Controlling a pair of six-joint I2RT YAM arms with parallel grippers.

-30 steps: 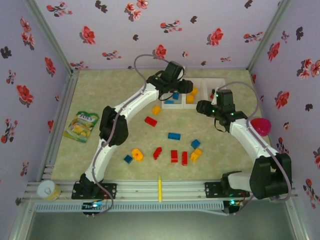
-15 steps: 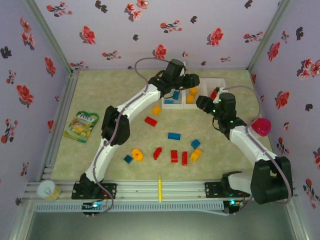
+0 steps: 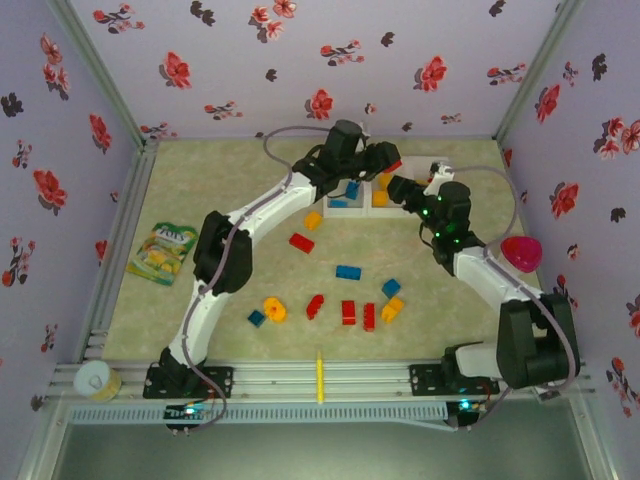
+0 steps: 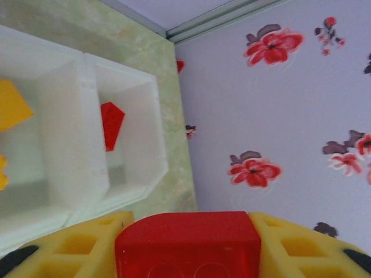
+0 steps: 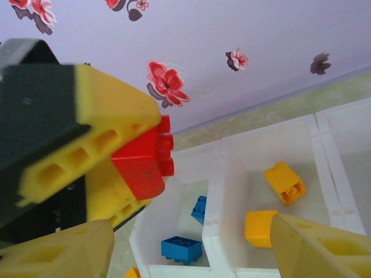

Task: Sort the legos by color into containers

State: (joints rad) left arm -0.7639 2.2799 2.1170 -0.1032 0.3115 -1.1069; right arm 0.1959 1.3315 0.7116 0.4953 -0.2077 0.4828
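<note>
Top external camera first: the table (image 3: 200, 180) carries both my arms stretched to the containers (image 3: 340, 205) at its far side, with about a dozen loose legos (image 3: 348, 272) scattered nearer the bases. My left gripper (image 3: 388, 166) hangs over the row of bins, clamped on a red brick (image 3: 394, 166), and my right gripper (image 3: 398, 186) is just beside it.

I judge this step to be a handover from my left gripper to my right. Red belongs in the end bin, but the next move calls for my right gripper to close on the brick and my left to release it.

Left wrist camera gives what the overhead hides under my arms: the end bin (image 4: 148, 139) holds one red lego (image 4: 111, 124), and my brick sits square between my yellow fingers (image 4: 75, 246).

Right wrist camera adds the other compartments, with blue legos (image 5: 181, 246) in one and orange legos (image 5: 284, 182) in the next. It also shows my right fingers (image 5: 313, 249) spread wide with nothing between them.
</note>
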